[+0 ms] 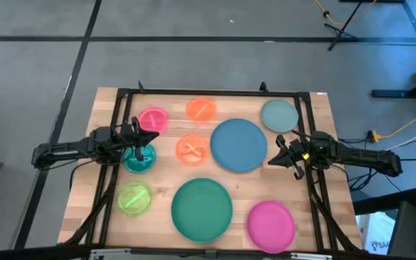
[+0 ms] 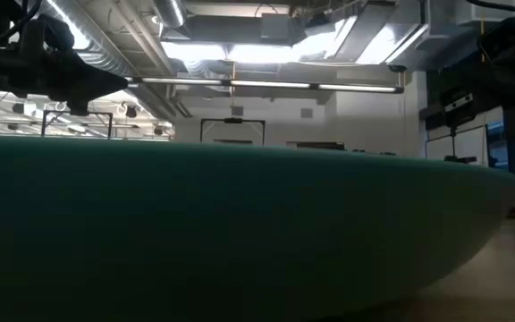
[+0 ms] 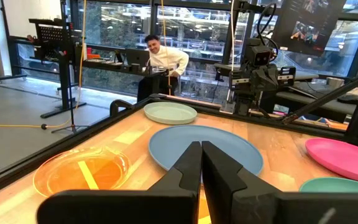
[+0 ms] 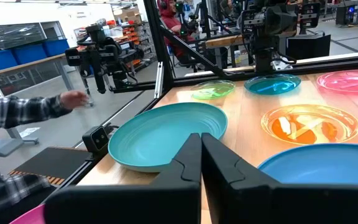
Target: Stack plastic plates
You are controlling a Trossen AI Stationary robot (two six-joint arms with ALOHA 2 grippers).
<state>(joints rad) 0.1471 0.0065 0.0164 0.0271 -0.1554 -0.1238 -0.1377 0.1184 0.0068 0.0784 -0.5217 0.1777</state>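
The plates lie flat on the wooden table. In the high view I see large blue (image 1: 238,144), dark green (image 1: 201,209) and magenta (image 1: 271,224) plates, a grey-green one (image 1: 279,115), and small pink (image 1: 152,119), teal (image 1: 139,160), lime (image 1: 133,198) and two orange (image 1: 201,109) (image 1: 191,148) ones. My left gripper (image 1: 150,137) (image 3: 201,155) is shut, between the pink and teal plates. My right gripper (image 1: 279,150) (image 4: 201,146) is shut, just right of the blue plate (image 4: 322,165). Neither touches a plate.
A black frame (image 1: 208,92) runs round the table's edges. The dark green plate (image 2: 240,233) fills the lower half of the low view. Beyond the table stand another robot rig (image 4: 101,53), a person's sleeve and hand (image 4: 36,107) and a seated person (image 3: 163,59).
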